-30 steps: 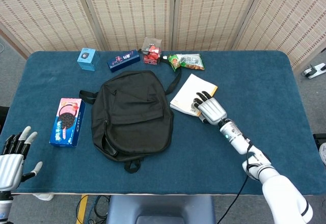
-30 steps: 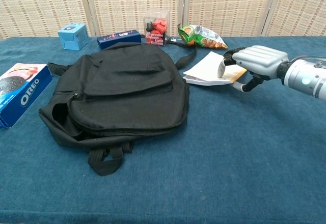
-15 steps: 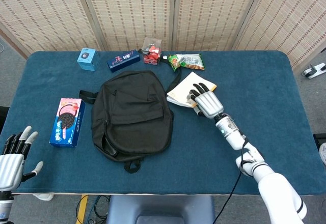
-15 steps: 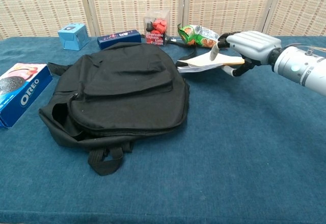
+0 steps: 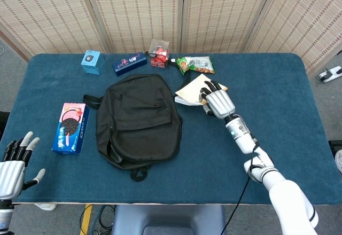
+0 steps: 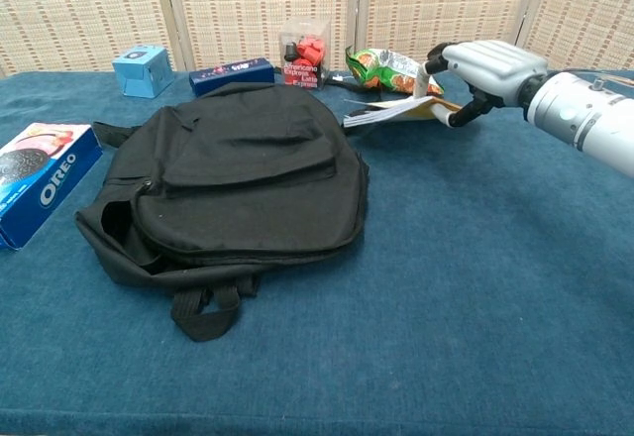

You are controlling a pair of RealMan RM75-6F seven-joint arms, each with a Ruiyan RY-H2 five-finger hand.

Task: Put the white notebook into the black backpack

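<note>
The black backpack (image 5: 138, 118) (image 6: 238, 173) lies flat on the blue table, left of centre. Just right of its top edge, my right hand (image 5: 218, 100) (image 6: 480, 64) grips the white notebook (image 5: 188, 89) (image 6: 391, 112) by its right side and holds it lifted off the cloth, nearly level, its left edge toward the backpack strap. My left hand (image 5: 13, 160) hovers open at the near left corner, over the table, seen only in the head view.
An Oreo box (image 5: 71, 127) (image 6: 38, 180) lies left of the backpack. Along the far edge stand a light blue box (image 5: 91, 62), a dark blue box (image 5: 129, 63), a clear box with red contents (image 5: 158, 53) and a green snack bag (image 5: 196, 64) just behind the notebook.
My right hand took hold of the notebook, raised it off the table and carried it up and toward the far edge, near the snack bag. The left hand barely moved.
</note>
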